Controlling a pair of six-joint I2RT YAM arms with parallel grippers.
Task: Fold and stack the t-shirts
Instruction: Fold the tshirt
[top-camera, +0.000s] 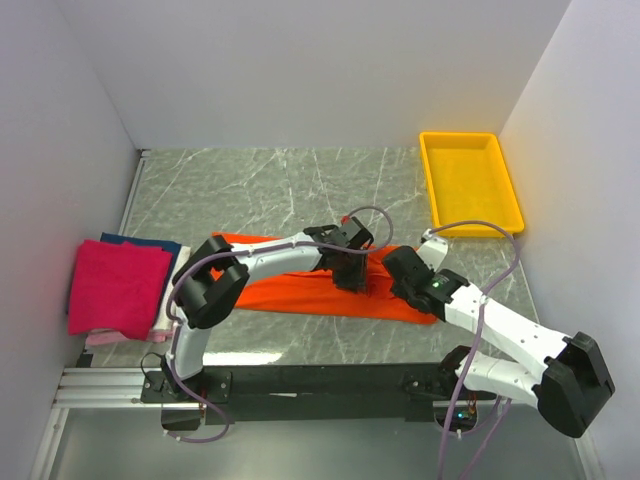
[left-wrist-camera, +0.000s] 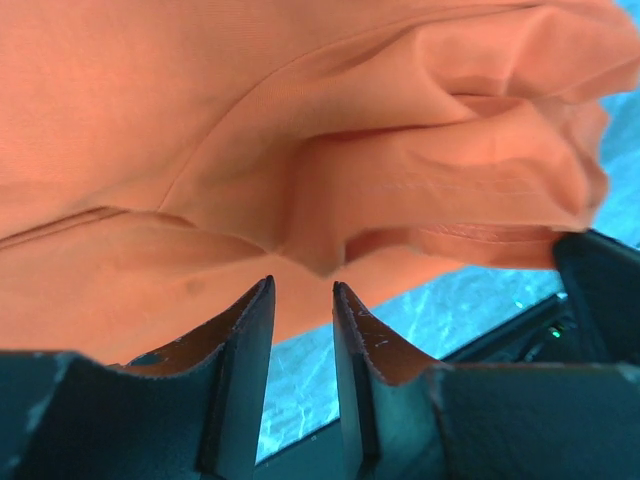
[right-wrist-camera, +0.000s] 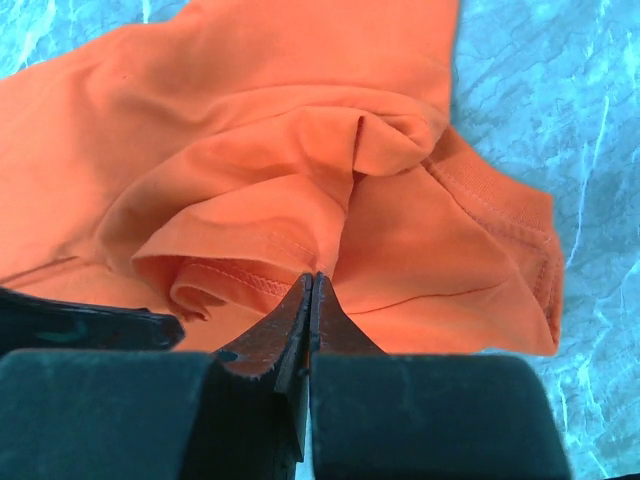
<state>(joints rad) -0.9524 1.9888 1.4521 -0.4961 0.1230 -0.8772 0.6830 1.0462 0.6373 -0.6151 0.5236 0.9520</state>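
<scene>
The orange t-shirt (top-camera: 285, 290) lies rumpled in the middle of the desk (top-camera: 280, 190), soft, light and prone to sag; its stitched hem offers the surest hold. The right gripper (right-wrist-camera: 313, 285) has its jaws pressed together on a hem fold, while the left gripper (left-wrist-camera: 302, 300) holds its jaws slightly apart, apparently gripping nothing. Only the overhead view shows the folded magenta t-shirt (top-camera: 118, 285) stacked at the left.

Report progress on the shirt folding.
Done: magenta shirt lies folded atop a stack at the left. In hand: orange shirt mid-table, bunched, right gripper shut on a fold, left gripper open beside another. Left: finish folding it and stack it.
</scene>
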